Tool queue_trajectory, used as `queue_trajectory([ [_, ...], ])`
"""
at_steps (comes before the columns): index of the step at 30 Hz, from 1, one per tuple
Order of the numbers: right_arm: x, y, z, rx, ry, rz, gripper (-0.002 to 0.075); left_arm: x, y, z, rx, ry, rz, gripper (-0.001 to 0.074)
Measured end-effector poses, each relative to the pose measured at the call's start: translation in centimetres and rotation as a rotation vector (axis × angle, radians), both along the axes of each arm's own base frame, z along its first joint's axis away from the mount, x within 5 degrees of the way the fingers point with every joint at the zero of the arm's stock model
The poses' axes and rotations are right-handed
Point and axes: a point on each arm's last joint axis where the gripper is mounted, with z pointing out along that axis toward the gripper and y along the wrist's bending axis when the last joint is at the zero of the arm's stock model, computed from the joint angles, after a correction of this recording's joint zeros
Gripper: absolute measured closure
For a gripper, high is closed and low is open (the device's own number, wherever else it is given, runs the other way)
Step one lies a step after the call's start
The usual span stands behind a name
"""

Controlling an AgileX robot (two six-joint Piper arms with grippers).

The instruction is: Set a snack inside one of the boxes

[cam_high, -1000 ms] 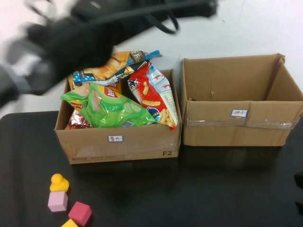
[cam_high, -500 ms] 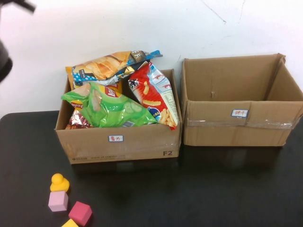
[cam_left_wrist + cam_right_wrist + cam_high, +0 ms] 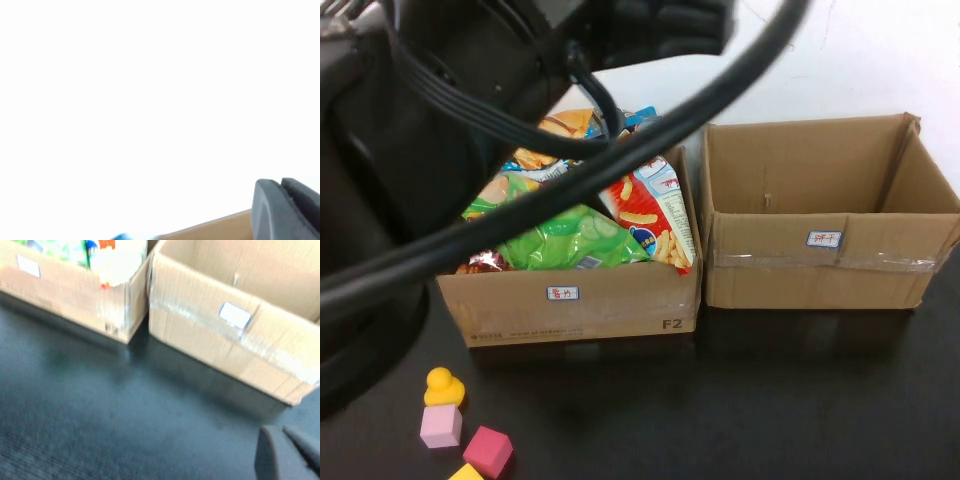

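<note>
The left cardboard box (image 3: 570,305) holds several snack bags: a green chip bag (image 3: 570,240), a red one (image 3: 655,215) and an orange one (image 3: 570,125) at the back. The right cardboard box (image 3: 820,270) looks empty. My left arm (image 3: 450,130) looms over the left box's far left side, and its gripper is hidden in the high view. In the left wrist view the left gripper (image 3: 280,181) is shut and empty against the white wall, above a box rim (image 3: 210,227). The right gripper (image 3: 281,429) is shut and empty, high over the table before the right box (image 3: 210,335).
A yellow duck (image 3: 444,385), a pink cube (image 3: 441,426), a magenta cube (image 3: 488,450) and a yellow block (image 3: 467,472) sit on the black table (image 3: 770,400) at the front left. A thick black cable (image 3: 650,130) crosses above the left box. A white wall stands behind.
The left arm swung almost out of view earlier and now fills the upper left again, closer to the camera. The snack bags and boxes have not moved.
</note>
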Motion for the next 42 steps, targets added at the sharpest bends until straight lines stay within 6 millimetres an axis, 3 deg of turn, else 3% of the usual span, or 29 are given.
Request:
queue_trajectory([
  [12,-3.1,-1.0,-0.4,-0.069,0.165,0.017,0.0727,0.7,-0.3,1.1,-0.059,-0.087,-0.229,0.0736],
  [18,-3.5,-1.2,-0.3,-0.073,0.170,0.018,0.0727,0.7,-0.7,1.0,-0.050,-0.095,-0.251,0.0736],
  [30,-3.5,-1.1,-0.4,-0.065,0.179,0.020,0.0727,2.1,-1.1,-1.5,0.014,-0.043,-0.228,0.0736],
  [34,-3.6,-1.0,-0.4,-0.052,0.183,0.022,0.0727,3.2,1.0,-1.6,0.089,-0.071,-0.119,0.0735],
  [39,-3.6,-0.9,-0.4,-0.043,0.188,0.023,0.0727,3.5,6.2,-1.5,0.129,-0.095,0.051,0.0736],
  [42,-3.6,-0.9,-0.4,-0.031,0.192,0.025,0.0727,3.0,9.2,-2.8,0.154,-0.074,0.142,0.0736],
])
